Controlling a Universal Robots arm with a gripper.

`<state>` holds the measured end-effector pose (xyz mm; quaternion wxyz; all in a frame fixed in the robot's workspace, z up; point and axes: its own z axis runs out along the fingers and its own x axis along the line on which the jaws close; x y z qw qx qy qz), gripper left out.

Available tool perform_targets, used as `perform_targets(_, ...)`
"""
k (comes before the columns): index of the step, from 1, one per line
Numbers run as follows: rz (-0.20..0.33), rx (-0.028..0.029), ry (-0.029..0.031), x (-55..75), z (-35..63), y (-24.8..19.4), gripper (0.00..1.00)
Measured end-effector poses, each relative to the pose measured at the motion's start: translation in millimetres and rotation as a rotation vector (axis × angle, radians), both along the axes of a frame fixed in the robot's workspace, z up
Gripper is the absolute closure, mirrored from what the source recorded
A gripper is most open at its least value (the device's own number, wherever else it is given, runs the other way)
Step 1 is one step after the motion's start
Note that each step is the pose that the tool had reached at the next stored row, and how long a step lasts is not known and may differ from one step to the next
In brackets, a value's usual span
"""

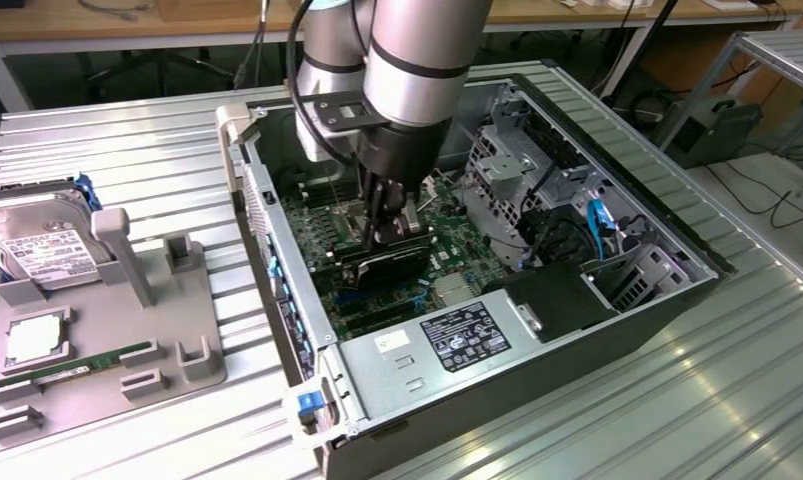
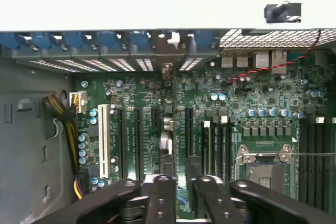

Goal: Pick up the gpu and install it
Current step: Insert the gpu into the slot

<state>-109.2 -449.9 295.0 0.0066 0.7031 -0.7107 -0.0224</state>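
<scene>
Claw (image 1: 392, 222) closing on the gpu (image 1: 385, 262), which stands edge-down deep inside the open PC case (image 1: 668, 290), right over the motherboard (image 2: 131, 98) slots. Off on the exterior view's left, hard drive (image 1: 38, 250) parked on the grey tray (image 1: 174, 350).

A ribbed metal tabletop (image 1: 134, 150) fronts wooden desks (image 1: 148, 20) behind.

Hard drive (image 1: 34, 250), memory stick (image 1: 74, 365) on fixture (image 1: 174, 340).
</scene>
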Motion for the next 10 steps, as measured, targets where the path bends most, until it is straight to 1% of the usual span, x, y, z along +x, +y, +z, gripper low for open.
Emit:
perform_targets(1,0.0,0.0002,-0.0006,-1.0,-0.6,0.3,0.87)
perform_targets(3,0.0,0.0001,-0.0009,-3.1,-0.9,0.4,0.87)
perform_targets(4,0.0,0.0,-0.0009,-3.1,-0.9,0.4,0.89)
perform_targets(10,0.0,0.0,-0.0009,-3.2,-0.9,0.4,0.89)
